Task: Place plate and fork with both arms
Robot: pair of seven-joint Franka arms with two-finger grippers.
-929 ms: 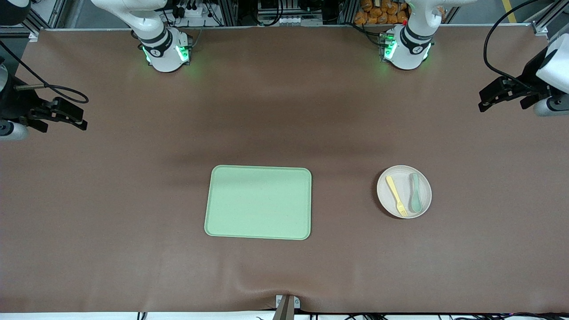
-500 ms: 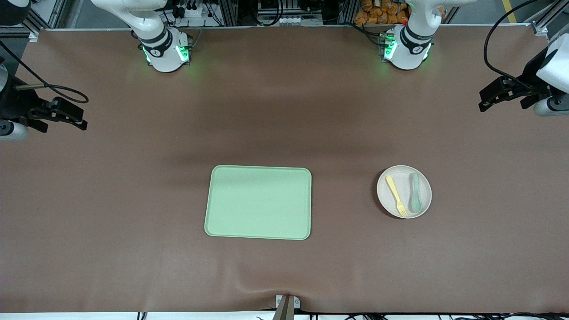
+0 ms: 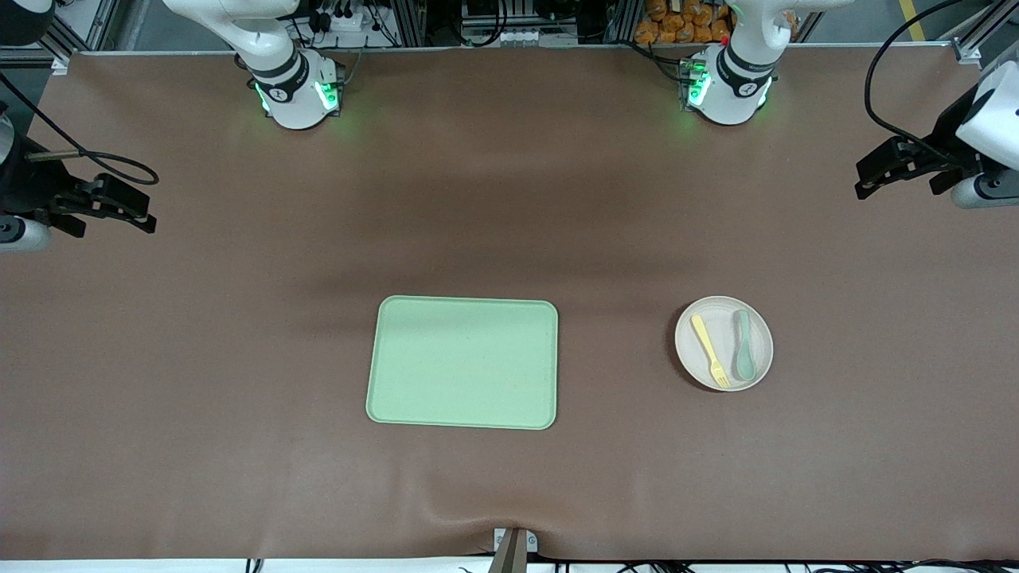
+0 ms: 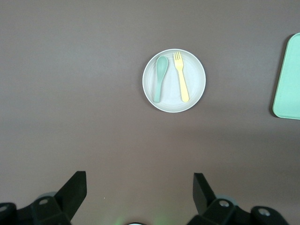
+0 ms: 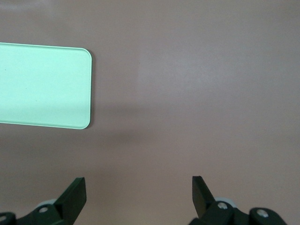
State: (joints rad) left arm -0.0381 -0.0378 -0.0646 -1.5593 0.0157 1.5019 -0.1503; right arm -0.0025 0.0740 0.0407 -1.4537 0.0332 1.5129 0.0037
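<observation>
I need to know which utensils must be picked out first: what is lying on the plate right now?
On the plate lie two utensils side by side, apart: the yellow fork and a grey-green spoon. Nothing else rests on it. The plate surface directly under them is covered.

1. Two white robot arms rise from rounded bases, the right arm (image 3: 263, 40) and the left arm (image 3: 752, 36); each base carries a black collar ring and a small round dark mark.
2. Green lights glow on both bases and tint the table beside them.
3. The left gripper (image 3: 896, 171) is black and angular, mounted under a white wrist housing with a grey cylindrical part; a black cable loops above it.
4. The right gripper (image 3: 111, 208) is likewise black, with a black cable arcing over it and a slim metal-tipped plug.
5. In both wrist views, black wedge-shaped fingers (image 4: 72, 192) stand wide apart, with pale round screw heads at their roots.
</observation>
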